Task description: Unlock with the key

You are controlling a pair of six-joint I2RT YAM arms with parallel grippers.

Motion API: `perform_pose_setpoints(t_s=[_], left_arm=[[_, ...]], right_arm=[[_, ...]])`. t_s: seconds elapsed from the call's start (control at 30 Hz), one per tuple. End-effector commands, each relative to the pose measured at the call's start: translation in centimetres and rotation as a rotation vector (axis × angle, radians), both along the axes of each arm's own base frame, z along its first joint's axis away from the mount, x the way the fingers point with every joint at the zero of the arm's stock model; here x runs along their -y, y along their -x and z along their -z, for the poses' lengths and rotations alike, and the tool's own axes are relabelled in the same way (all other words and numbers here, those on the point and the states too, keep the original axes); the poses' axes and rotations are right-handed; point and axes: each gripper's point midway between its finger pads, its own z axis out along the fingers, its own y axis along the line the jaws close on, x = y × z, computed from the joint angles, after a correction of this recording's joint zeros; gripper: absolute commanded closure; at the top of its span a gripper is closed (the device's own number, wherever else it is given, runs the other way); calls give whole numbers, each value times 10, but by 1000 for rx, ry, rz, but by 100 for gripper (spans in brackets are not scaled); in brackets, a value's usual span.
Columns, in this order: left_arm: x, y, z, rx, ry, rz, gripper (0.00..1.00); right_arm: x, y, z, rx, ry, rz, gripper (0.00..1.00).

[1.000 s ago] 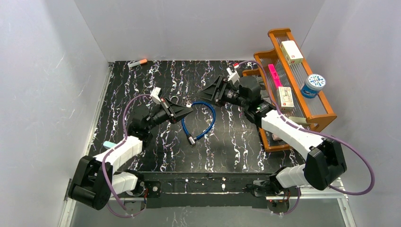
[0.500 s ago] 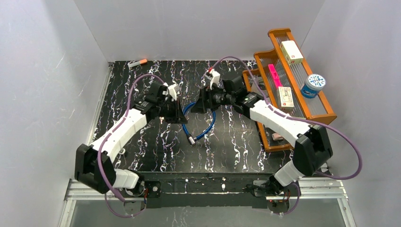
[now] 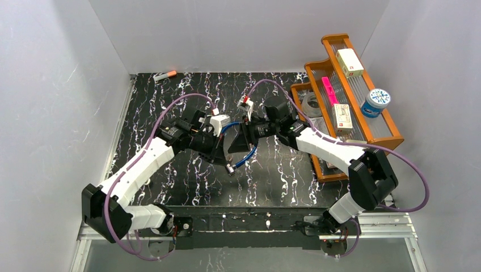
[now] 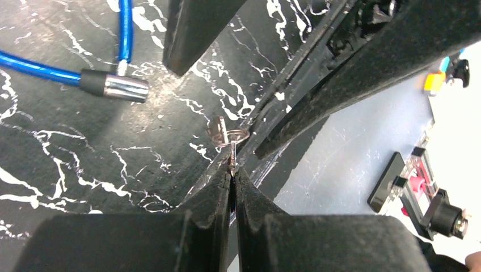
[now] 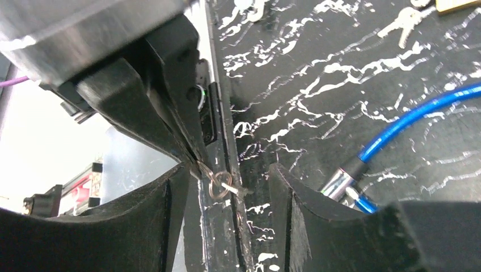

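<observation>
The left gripper (image 4: 232, 173) is pinched shut on a small silver metal key (image 4: 227, 136) with a split ring, held well above the table, higher than the steel end of the blue cable lock (image 4: 111, 86). The right gripper (image 5: 227, 184) stands open astride the ring. The key looks light, stiff, thin and slippery, so it is probably best taken by its flat head.

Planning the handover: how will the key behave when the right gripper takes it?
The key looks thin, flat and metal, so probably stiff, light, maybe slippery. Its ring hangs loose beyond the left gripper's tips, so it will likely swing.
</observation>
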Motion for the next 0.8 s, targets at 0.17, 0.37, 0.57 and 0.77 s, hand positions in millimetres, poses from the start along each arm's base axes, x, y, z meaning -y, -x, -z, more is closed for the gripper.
perform_pose_setpoints(t_s=[0.17, 0.37, 0.57, 0.77], left_arm=[[15, 18, -33, 65, 146, 169, 100], [12, 24, -31, 61, 145, 174, 100], [12, 25, -34, 69, 153, 180, 100], [13, 27, -33, 61, 155, 183, 100]], right_arm=[[-6, 52, -41, -3, -206, -269, 54], [0, 59, -40, 11, -193, -300, 47], [4, 61, -29, 11, -136, -343, 65], [3, 58, -28, 37, -122, -321, 83]])
